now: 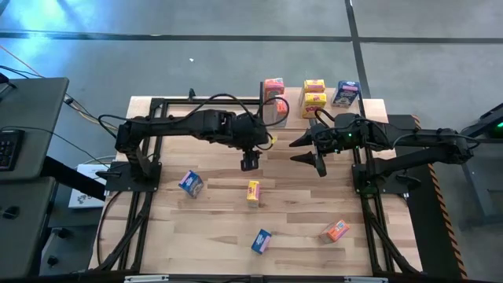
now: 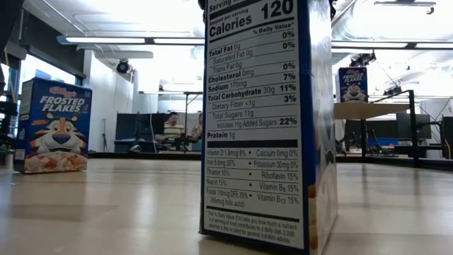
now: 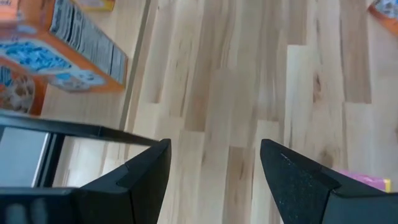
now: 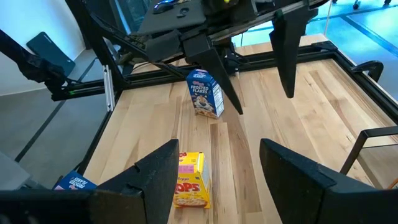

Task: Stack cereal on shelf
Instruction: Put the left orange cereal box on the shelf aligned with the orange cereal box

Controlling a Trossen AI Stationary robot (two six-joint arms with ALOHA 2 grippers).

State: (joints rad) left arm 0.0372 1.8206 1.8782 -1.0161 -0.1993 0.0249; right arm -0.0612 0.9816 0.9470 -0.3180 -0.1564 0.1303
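Note:
On the shelf [image 1: 371,108] at the table's far side stand two orange-pink cereal boxes [image 1: 273,86], two yellow ones [image 1: 314,93] and a blue one [image 1: 346,93]. Down on the tabletop are a blue box [image 1: 190,183], a yellow box [image 1: 253,192], another blue box [image 1: 261,240] and an orange-pink box [image 1: 335,230]. My left gripper [image 1: 250,161] hangs open and empty over the table's middle, just beyond the yellow box [image 3: 368,181]. My right gripper [image 1: 310,151] is open and empty to its right, in the air.
Black frame rails [image 1: 149,169] run along both sides of the table. The shelf stands on thin black posts [image 2: 364,138]. Bare wood lies between the loose boxes. In the low view a blue box [image 2: 262,120] stands close to the camera. People sit far off in the room.

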